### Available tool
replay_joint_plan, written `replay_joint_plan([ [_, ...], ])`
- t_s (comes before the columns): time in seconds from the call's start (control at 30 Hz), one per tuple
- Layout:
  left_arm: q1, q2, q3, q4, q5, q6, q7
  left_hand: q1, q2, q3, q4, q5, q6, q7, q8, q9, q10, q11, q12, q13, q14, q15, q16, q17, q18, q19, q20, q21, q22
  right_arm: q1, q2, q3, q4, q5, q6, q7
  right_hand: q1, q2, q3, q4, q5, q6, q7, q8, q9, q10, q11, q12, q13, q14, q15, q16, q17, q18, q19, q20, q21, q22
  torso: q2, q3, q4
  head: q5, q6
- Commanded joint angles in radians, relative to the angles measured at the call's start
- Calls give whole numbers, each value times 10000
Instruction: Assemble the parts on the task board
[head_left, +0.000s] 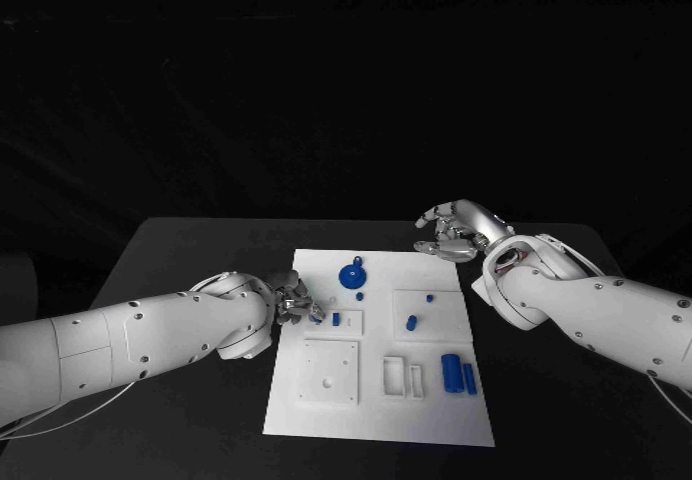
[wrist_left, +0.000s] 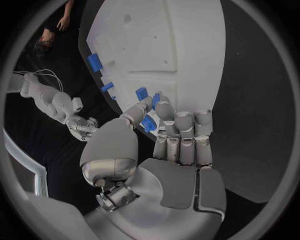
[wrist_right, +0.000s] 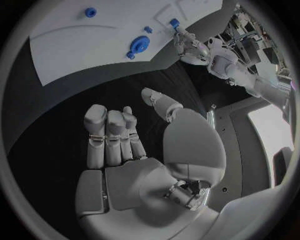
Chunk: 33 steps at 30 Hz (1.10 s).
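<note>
the task board (head_left: 378, 400), a white rectangular plate, is seen lying in the middle of the black table (head_left: 188, 250) with its long sides running near to far. on its near half a raised white square plate (head_left: 329, 372) is set at the left, two narrow white frames (head_left: 402, 376) beside it, and two upright-lying blue cylinders (head_left: 457, 372) at the right, side by side and just apart. past these, a small blue peg (head_left: 336, 320) stands in a shallow square recess at the left and a small blue oval piece (head_left: 411, 322) lies in a matching recess at the right. the left arm is brought in from the near left, its hand (head_left: 293, 297) held over the board's left edge, level with the peg's recess, fingers curled toward the board. in the left wrist view a small blue part (wrist_left: 149, 123) is seen pinched between the thumb and the fingertips (wrist_left: 164, 110), the other fingers lying straight and close together. farther on, a round blue wheel-like piece (head_left: 353, 275) with a small tab on its far side lies flat on the board, with a tiny blue piece (head_left: 361, 296) just near of it. the right arm is brought in from the right, and its hand (head_left: 459, 232) is held above the table just past the board's far right corner, clear of the board; in the right wrist view its fingers (wrist_right: 106, 132) are seen loosely bent and apart from the thumb, with nothing between them.
</note>
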Motion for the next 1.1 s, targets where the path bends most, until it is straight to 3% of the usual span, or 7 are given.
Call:
replay_joint_plan([
  [0.03,-67,9,-43,-18,-87,395,-115,7,135,126,-92,-32,460,-374,465,444,499,-452,49,17,544,-609,50,11,97,52,-1430,44,-14,-8,-6,3,16,-15,134,106,-50,37,-43,30,72,-39,92,-7,-12,-54,-21,57,-17,60,-5,-47,-4,1181,14,-31,-48,22,0,3,-2,1,-2],
  [1.1,-82,-56,-42,-69,-379,755,-280,8,130,154,-150,31,474,-383,477,454,485,-461,108,44,535,-595,101,28,102,26,-1426,88,-18,-18,-6,3,-3,-12,180,105,-63,43,-63,37,95,-44,93,-9,-18,-60,-20,69,-32,61,-5,-48,-2,1181,19,-32,-55,29,0,3,-5,8,-11],
])
